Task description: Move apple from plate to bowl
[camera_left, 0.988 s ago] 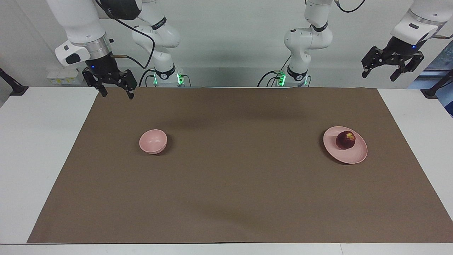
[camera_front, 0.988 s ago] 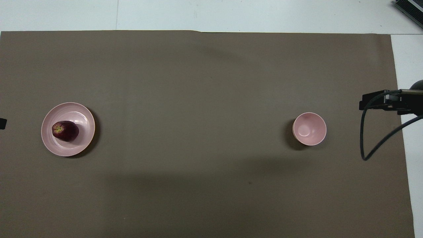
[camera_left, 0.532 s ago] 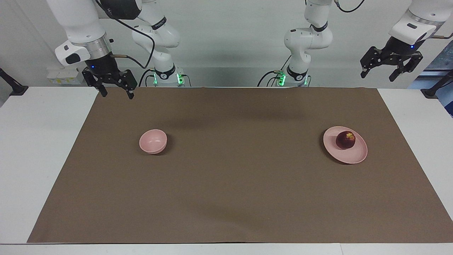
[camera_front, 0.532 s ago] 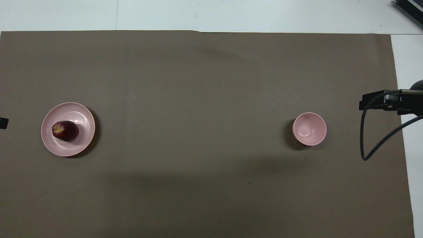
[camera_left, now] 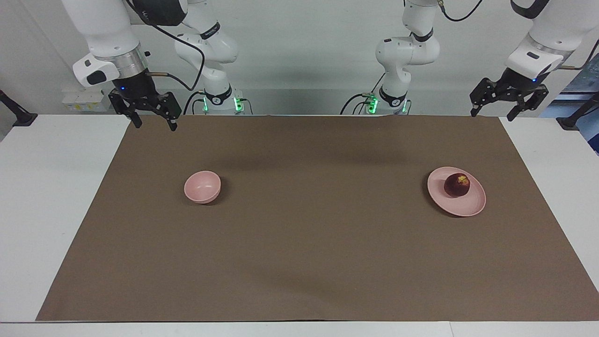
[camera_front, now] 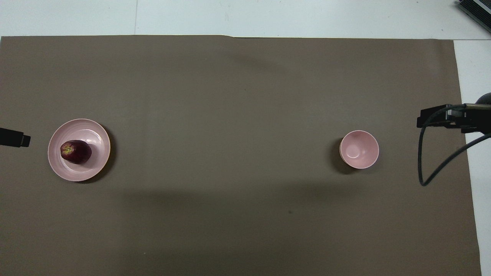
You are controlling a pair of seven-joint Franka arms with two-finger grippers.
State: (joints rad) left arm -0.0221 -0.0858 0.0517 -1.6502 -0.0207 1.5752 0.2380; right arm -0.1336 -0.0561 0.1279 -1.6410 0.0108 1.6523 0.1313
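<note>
The dark red apple lies on the flat pink plate toward the left arm's end of the table. The small deep pink bowl stands empty toward the right arm's end. My left gripper is open and raised over the mat's edge at the left arm's end, apart from the plate. Its tip shows in the overhead view. My right gripper is open and waits, raised over the mat's edge at the right arm's end.
A brown mat covers most of the white table. A black cable loops from the right gripper. A dark object lies at the table's corner farthest from the robots, at the right arm's end.
My left gripper has come lower and moved in toward the plate; more of its tip shows in the overhead view. The right arm, apple, plate and bowl have not moved.
</note>
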